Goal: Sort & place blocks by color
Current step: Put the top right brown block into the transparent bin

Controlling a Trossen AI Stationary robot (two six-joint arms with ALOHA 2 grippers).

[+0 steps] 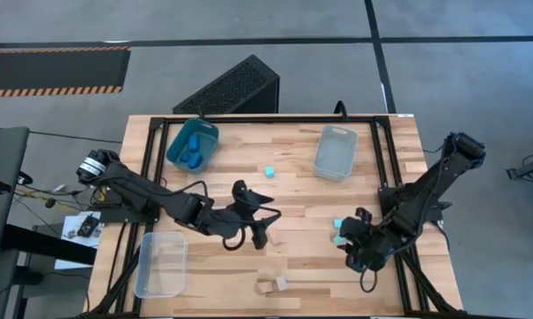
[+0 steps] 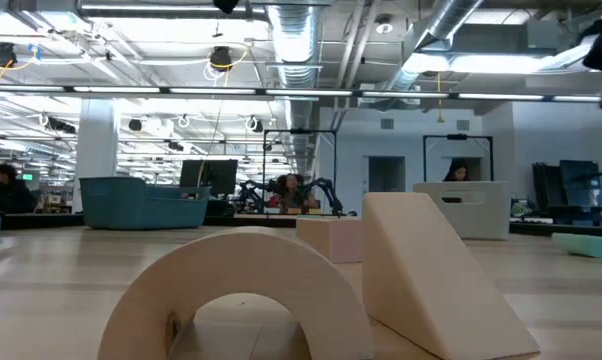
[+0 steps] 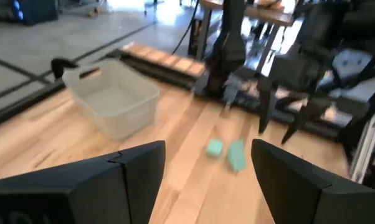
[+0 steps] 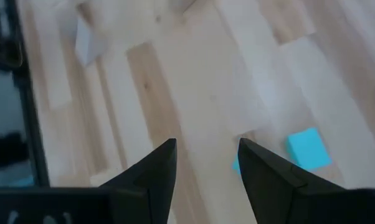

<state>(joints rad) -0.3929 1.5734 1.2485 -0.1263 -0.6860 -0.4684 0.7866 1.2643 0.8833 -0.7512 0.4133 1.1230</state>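
My left gripper (image 1: 265,227) hangs open and empty over the middle of the table; its wrist view (image 3: 206,180) looks toward two cyan blocks (image 3: 236,154). My right gripper (image 1: 349,250) is open and empty at the near right, beside those two cyan blocks (image 1: 337,232), which lie flat on the table; one of them shows in its wrist view (image 4: 308,148). A third cyan block (image 1: 269,172) lies alone toward the far middle. Dark blue blocks (image 1: 193,152) lie in the teal bin (image 1: 180,140). Tan blocks (image 1: 274,285) lie at the near edge: an arch (image 2: 241,300), a wedge (image 2: 431,270) and a cube (image 2: 331,238).
A clear bin (image 1: 336,152) stands at the far right and another clear bin (image 1: 160,264) at the near left. Bare wooden tabletop lies between the two grippers. A black frame runs along the table's edges (image 1: 142,168). A dark case (image 1: 235,87) stands on the floor beyond the far edge.
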